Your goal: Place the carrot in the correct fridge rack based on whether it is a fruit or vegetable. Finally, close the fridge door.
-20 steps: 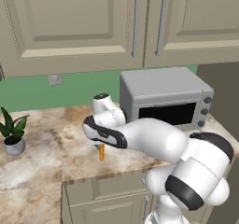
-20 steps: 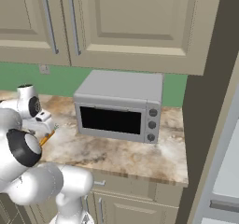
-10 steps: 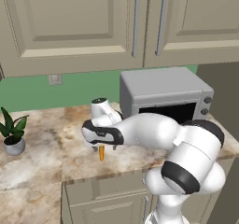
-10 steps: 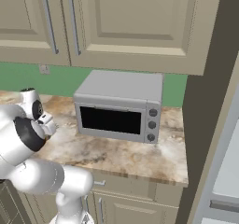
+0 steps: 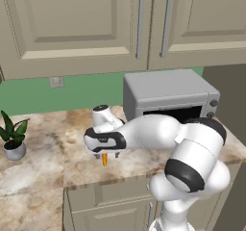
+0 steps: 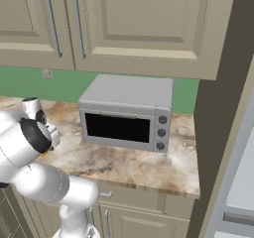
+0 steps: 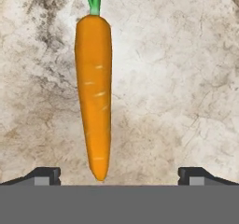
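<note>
With my gripper spread wide at the bottom of the hand view, both fingertips flank the carrot's narrow tip without touching it. The carrot lies flat on the marbled counter, green top toward the upper edge. Farther back, right of centre in the left base view, stands the grey microwave.

Rendered home kitchen: beige panelled wall cabinets hung over a mottled marble countertop, with a boxy grey microwave and green backsplash.
</note>
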Robot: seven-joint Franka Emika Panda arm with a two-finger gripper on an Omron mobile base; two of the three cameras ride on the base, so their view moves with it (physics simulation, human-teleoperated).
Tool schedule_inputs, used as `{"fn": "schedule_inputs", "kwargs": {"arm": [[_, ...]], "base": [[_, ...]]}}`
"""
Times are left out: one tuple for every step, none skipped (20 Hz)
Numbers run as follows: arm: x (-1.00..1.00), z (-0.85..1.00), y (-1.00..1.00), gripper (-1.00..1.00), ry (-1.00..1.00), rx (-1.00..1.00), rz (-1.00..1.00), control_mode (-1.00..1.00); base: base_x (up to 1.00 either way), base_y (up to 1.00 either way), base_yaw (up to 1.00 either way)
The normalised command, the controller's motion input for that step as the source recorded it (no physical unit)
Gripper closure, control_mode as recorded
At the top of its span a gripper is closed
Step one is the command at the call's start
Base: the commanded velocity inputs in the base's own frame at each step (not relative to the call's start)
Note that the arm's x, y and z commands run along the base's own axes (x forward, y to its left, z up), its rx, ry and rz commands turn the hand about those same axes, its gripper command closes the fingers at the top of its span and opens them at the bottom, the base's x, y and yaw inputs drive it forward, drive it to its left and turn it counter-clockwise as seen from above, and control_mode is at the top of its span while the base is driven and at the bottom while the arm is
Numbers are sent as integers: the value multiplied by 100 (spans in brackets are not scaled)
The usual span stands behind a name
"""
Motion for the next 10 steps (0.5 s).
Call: {"fn": "schedule_inputs", "kwargs": {"arm": [[8,-15,0,-100,-2,0,0,-100],[9,-15,0,-100,-7,0,0,-100],[14,-14,0,-100,-6,0,0,-100],[21,-9,0,-100,-6,1,0,-100],[22,-9,0,-100,-6,0,0,-100],[21,-6,0,-100,-5,1,0,-100],[28,-4,0,-100,-3,1,-1,-100],[27,0,0,-100,-3,2,-2,-100],[23,0,0,-100,-3,2,-2,-100],[24,-1,0,-100,-1,0,-2,-100]], "base": [[0,0,0],[0,0,0],[0,0,0],[0,0,0],[0,0,0],[0,0,0],[0,0,0],[0,0,0],[0,0,0],[0,0,0]]}}
